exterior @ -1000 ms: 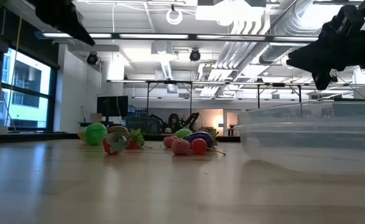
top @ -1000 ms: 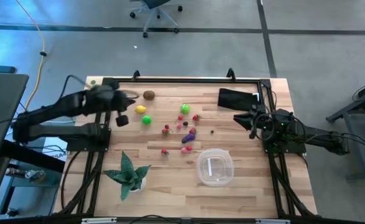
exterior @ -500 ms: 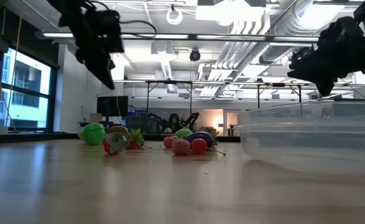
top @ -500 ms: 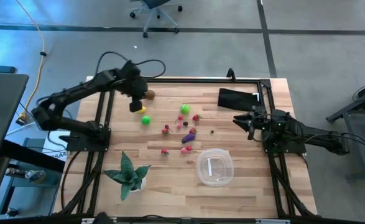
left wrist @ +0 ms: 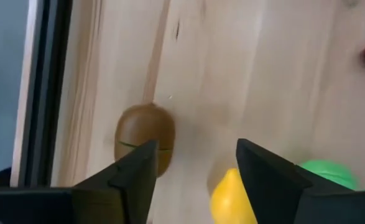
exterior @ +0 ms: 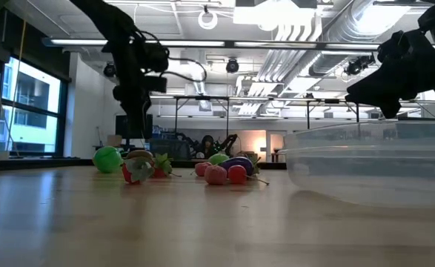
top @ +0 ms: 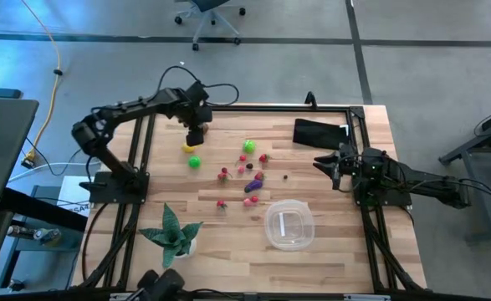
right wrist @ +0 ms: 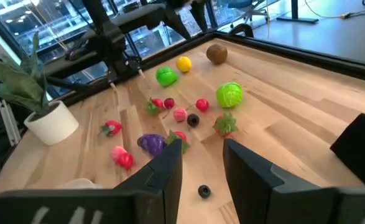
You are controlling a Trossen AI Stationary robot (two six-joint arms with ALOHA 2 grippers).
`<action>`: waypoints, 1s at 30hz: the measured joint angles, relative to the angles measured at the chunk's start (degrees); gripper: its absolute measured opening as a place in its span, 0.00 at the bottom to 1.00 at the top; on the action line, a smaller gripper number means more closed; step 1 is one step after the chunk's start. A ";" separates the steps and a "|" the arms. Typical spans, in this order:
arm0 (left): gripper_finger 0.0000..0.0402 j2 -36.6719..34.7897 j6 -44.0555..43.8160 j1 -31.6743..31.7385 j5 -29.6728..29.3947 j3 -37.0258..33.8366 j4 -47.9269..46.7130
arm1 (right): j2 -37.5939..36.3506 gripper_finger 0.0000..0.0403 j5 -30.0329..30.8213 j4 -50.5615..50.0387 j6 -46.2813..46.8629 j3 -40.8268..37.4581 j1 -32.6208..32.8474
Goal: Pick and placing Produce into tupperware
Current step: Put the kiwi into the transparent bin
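**Left arm reached the produce**

Tabletop (top: 329, 251): tupperware (top: 288, 225) sat empty at the near side. Left hand (left wrist: 193, 180) had swung in from the edge, fingers apart, holding nothing, over the brown piece (left wrist: 144, 137) and yellow piece (left wrist: 232, 199). Right hand (right wrist: 202, 165) waited open. First pick looked imminent.

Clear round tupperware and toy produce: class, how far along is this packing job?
Nothing is packed: the clear round plastic tupperware looks empty. In hand: the open left end effector hovers over the brown oval toy kiwi and yellow toy lemon. All produce remains; the right end effector waits.
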 joint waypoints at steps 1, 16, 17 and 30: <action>0.53 0.80 -0.02 0.00 -1.10 0.00 0.24 | 0.00 0.27 -0.02 0.00 -0.12 0.00 0.02; 0.65 7.22 0.03 0.02 -9.11 0.00 5.13 | 0.00 0.27 -0.02 -0.04 -0.29 0.00 0.00; 0.66 7.55 0.04 0.02 -9.11 0.00 5.45 | 0.00 0.27 -0.04 -0.04 -0.29 0.00 0.02; 0.72 12.05 0.39 0.02 -12.76 -0.02 6.81 | 0.02 0.27 -0.03 -0.07 -0.29 0.00 0.02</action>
